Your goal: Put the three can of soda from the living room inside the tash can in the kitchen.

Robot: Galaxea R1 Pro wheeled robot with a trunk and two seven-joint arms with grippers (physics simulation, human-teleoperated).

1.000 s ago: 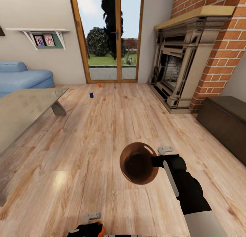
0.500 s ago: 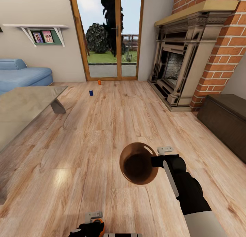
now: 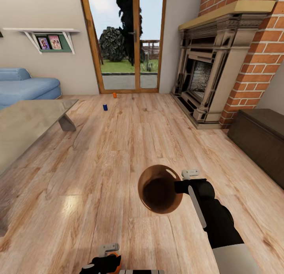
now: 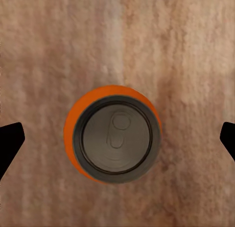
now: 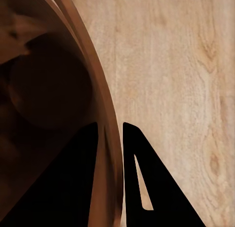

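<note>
I am in the living room. An orange can of soda (image 4: 113, 134) stands upright on the plank floor, seen top-down between the wide-apart fingers of my open left gripper (image 4: 122, 137). In the head view that gripper (image 3: 106, 260) is at the bottom edge, with the can (image 3: 114, 258) beside it. My right gripper (image 3: 180, 182) is shut on the rim of the tash can (image 3: 157, 191), held above the floor with its brown inside facing up. In the right wrist view, the fingers (image 5: 142, 178) pinch the bin's wall (image 5: 49, 89). A dark blue can (image 3: 105, 107) and another orange can (image 3: 114, 95) stand far ahead near the glass doors.
A glass table (image 3: 27, 124) reaches in from the left, with a blue sofa (image 3: 23, 86) behind it. The stone fireplace (image 3: 205, 76) and a dark low cabinet (image 3: 260, 136) line the right side. Wood-framed glass doors (image 3: 126, 41) close the far end.
The whole picture shifted slightly a second ago, so the camera moved. Over the last half second nothing has visibly changed; both grippers keep their places.
</note>
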